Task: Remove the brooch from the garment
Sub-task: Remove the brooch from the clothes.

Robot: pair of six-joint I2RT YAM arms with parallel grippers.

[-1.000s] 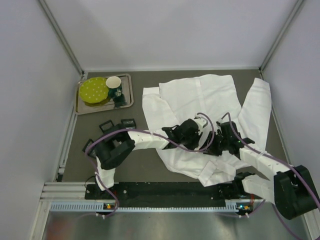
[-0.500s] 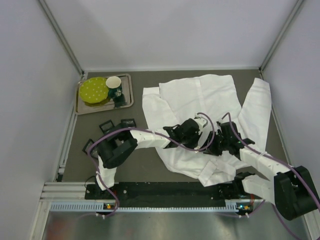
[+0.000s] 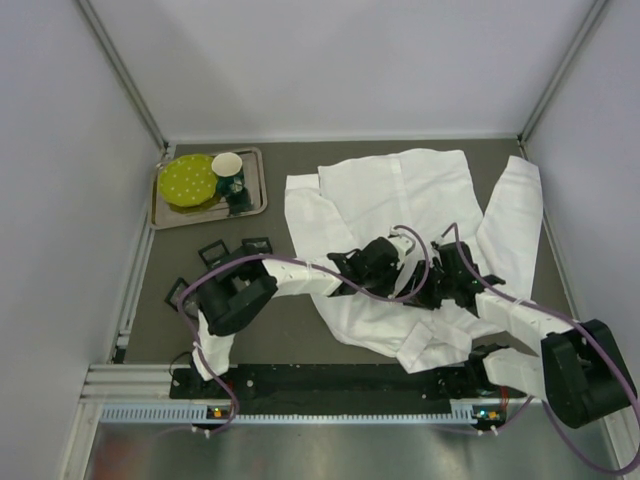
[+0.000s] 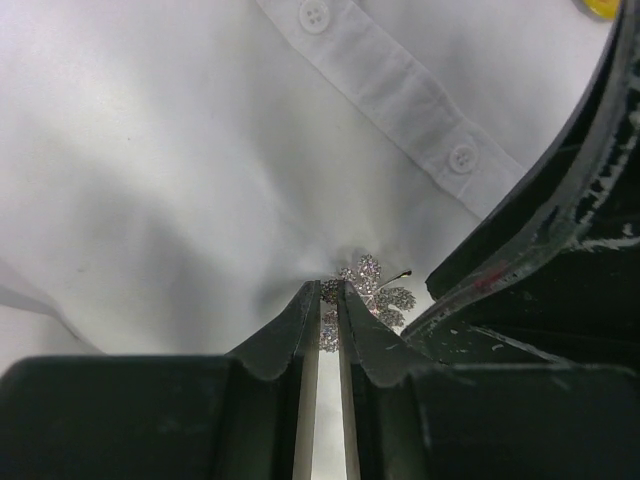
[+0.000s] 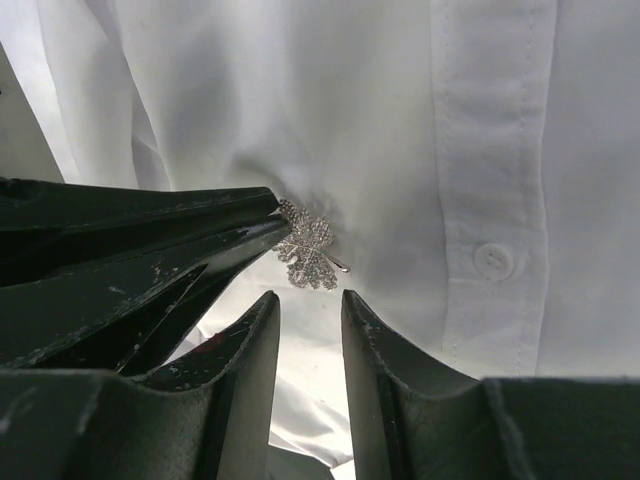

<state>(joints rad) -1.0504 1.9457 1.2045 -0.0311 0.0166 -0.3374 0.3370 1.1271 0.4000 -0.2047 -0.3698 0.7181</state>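
So the garment point(image 3: 400, 190) lies spread out and creased, filling the middle and the 2 o'clock part of the top view. Both arms are hunched over its lower front. The brooch point(image 4: 378, 290), a small sparkly leaf-shaped thing, is pinned to the cloth just at 9 o'clock of the button placket point(image 5: 495, 150). The left gripper point(image 4: 328, 292) has its jaws squeezed nearly together on the brooch's edge. A glittery bit shows in the thin slit between them, and the cloth puckers around that spot. In the right wrist view those fingers come in from 9 o'clock and touch the brooch. The right gripper point(image 5: 310, 318) sits just at 6 o'clock of the brooch, jaws parted with only cloth behind the gap, not touching it. Off at 10 o'clock in the top view there's a tray point(image 3: 256, 198) with a green plate point(image 3: 188, 180) and a cup point(image 3: 228, 172), well apart from the garment.
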